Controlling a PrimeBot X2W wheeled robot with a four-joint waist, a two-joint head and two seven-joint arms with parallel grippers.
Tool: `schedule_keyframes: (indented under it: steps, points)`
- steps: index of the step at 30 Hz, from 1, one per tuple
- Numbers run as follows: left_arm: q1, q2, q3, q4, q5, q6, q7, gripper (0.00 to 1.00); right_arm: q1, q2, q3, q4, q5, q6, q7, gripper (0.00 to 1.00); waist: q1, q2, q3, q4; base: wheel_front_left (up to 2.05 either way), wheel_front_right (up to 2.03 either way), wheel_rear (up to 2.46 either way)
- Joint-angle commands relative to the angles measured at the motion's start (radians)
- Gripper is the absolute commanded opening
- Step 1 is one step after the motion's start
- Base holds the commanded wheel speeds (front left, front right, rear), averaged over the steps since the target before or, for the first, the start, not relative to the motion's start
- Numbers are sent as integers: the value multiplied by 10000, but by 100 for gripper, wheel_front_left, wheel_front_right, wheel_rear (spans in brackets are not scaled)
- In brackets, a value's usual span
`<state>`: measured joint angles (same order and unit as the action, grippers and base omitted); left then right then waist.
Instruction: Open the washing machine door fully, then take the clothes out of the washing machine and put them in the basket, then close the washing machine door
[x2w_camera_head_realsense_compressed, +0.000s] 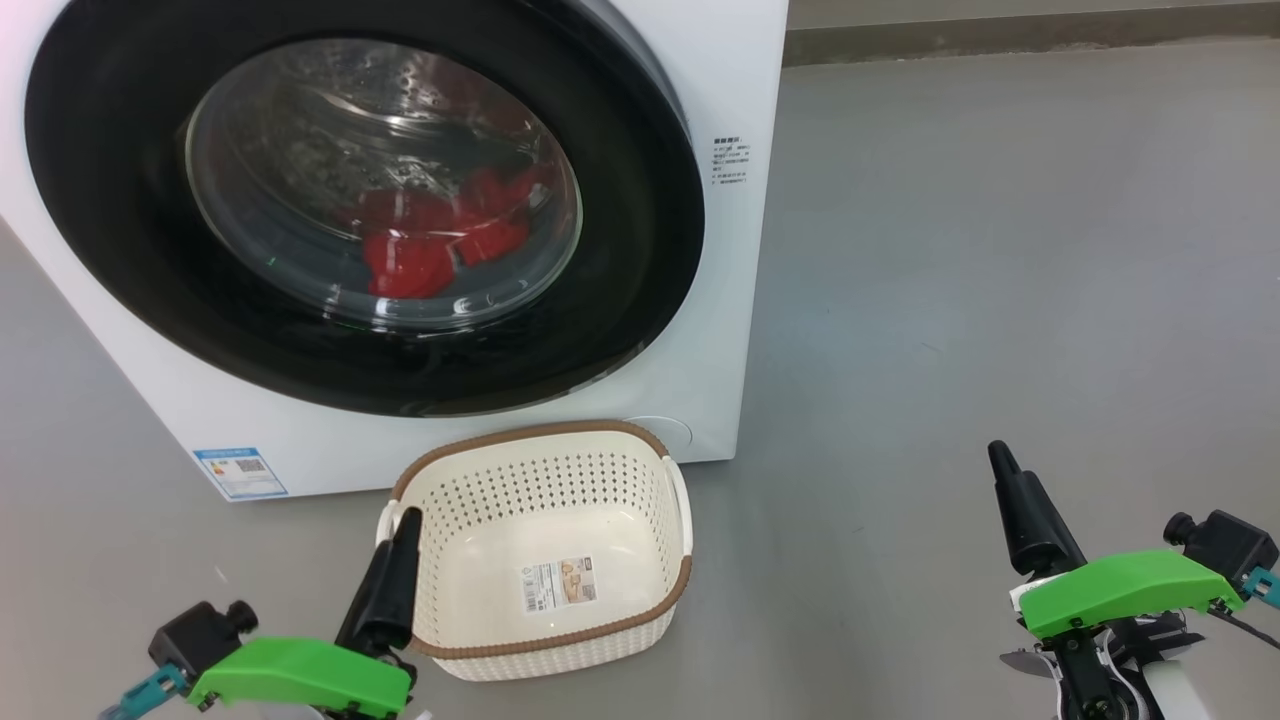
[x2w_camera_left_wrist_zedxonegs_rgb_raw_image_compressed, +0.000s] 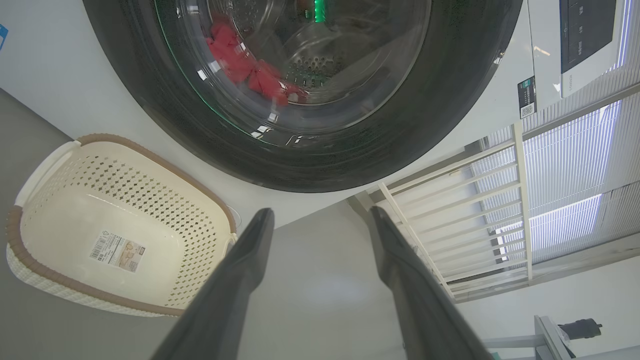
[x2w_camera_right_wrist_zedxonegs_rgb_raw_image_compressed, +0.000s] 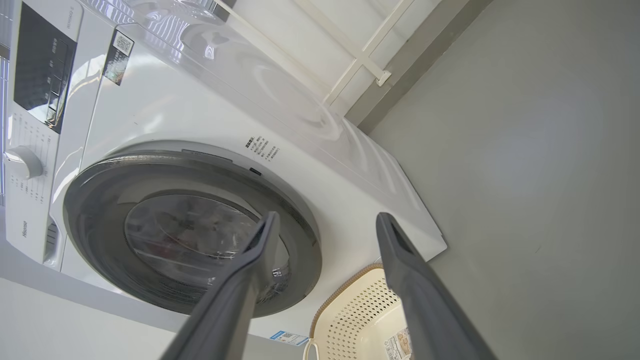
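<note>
Left gripper first: its two fingers stand apart with nothing between them, and the basket sits just beside one fingertip, on the side toward my other arm. Right gripper is spread apart too, holding nothing, well away from the basket over the grey floor. Ahead of both sets of jaws is the washer, its door shut, red clothes lying in the drum behind the glass. Reading labels now: a paper label with a barcode on the basket's bottom, print too small for me. Beyond the left jaws, a blue-white sticker with a QR code. Small black print beside the door is unreadable. The brand mark near the knob looks like Hisense.
</note>
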<state>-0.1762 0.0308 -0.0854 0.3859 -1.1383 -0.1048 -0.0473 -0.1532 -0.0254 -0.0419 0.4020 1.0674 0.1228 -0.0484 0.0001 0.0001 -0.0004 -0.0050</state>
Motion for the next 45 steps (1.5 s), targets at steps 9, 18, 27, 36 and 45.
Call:
schedule_keyframes:
  steps: [9, 18, 27, 36, 45]
  points:
    - [-783, 105, -12, -166, 1274, 102, -334, 100, -821, -100, 274, -255, -1401, 40, -343, 100, -1, -1, -17, -14, 0, 0, 0]
    - [-1066, 113, -139, -79, 2333, 158, -601, 100, -1109, -122, 410, -70, -2479, 46, -607, 100, -1, -1, -22, -21, 0, 0, 0]
    - [-1358, 126, -328, 26, 3186, 248, -868, 100, -1371, -144, 545, 93, -3492, 52, -871, 100, -1, -1, -46, -38, 0, 0, 0]
    - [-1634, 140, -575, 153, 4050, 391, -1135, 100, -1608, -165, 648, 244, -4496, 57, -1135, 100, -1, -1, -95, -35, 0, 0, 0]
    - [-1938, 156, -782, 349, 5069, 573, -1432, 100, -1874, -190, 844, 431, -5537, 64, -1429, 100, -1, -1, -126, -54, 0, 0, 0]
